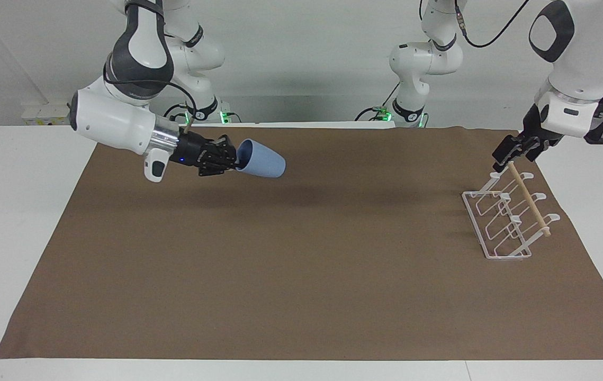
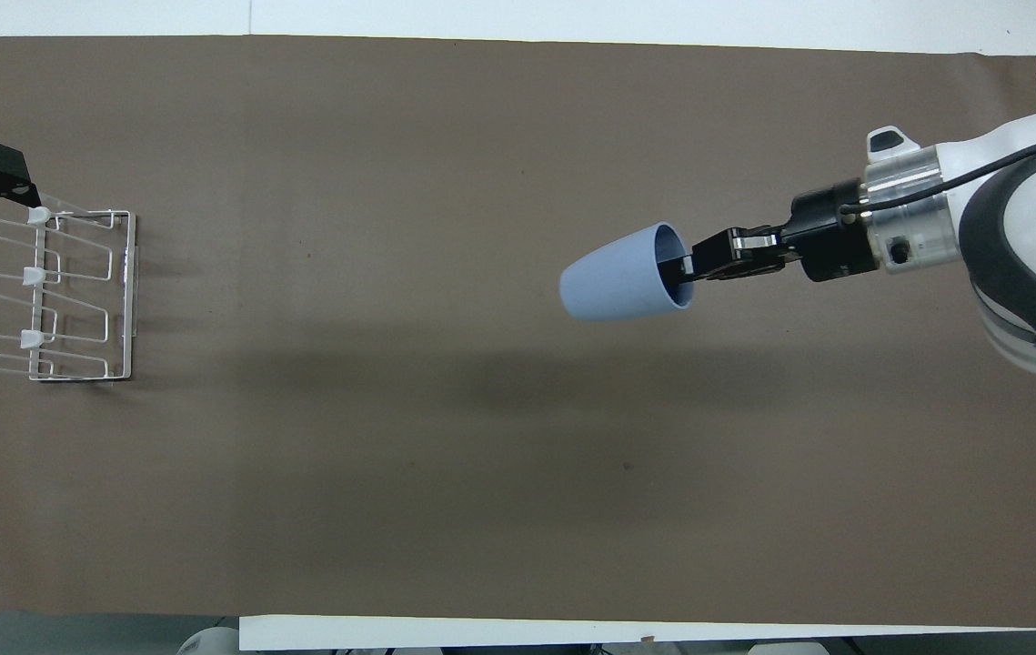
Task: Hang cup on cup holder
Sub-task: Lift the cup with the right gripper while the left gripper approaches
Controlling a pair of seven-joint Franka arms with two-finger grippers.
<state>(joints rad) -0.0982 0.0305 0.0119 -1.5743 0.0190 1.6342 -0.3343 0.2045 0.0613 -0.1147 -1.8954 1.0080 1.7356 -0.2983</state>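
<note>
Here the right gripper [image 1: 235, 156] holds the cup [image 1: 261, 158] by its rim, one finger inside the mouth and one outside, clear above the brown mat [image 1: 301, 296] on the worktop [image 1: 10, 211]. The cup is tilted in the air, its bottom lower than its mouth: the open mouth faces the gripper and the closed bottom points toward the cup holder [image 1: 507, 217]. Taking the cup holder as the landmark, the cup is well apart from it, over the middle stretch of the mat toward the right arm's end, with a long run of bare mat between them.

The cup holder stands at the left arm's end of the mat, its wooden dowel [image 1: 529, 199] across the top and its slanted prongs rising from the wire base. The right forearm is stretched out slanting down, wrist and gripper in line with the cup.

The left gripper [image 1: 513, 151] is by far the nearer one to the cup holder: it hangs right at the robot-side end of the dowel, and its fingers are parted. The left arm seems to wait there, perhaps steadying the holder, perhaps not.

Judged from this, the carry is barely half done, and the mouth must turn toward a prong.
</note>
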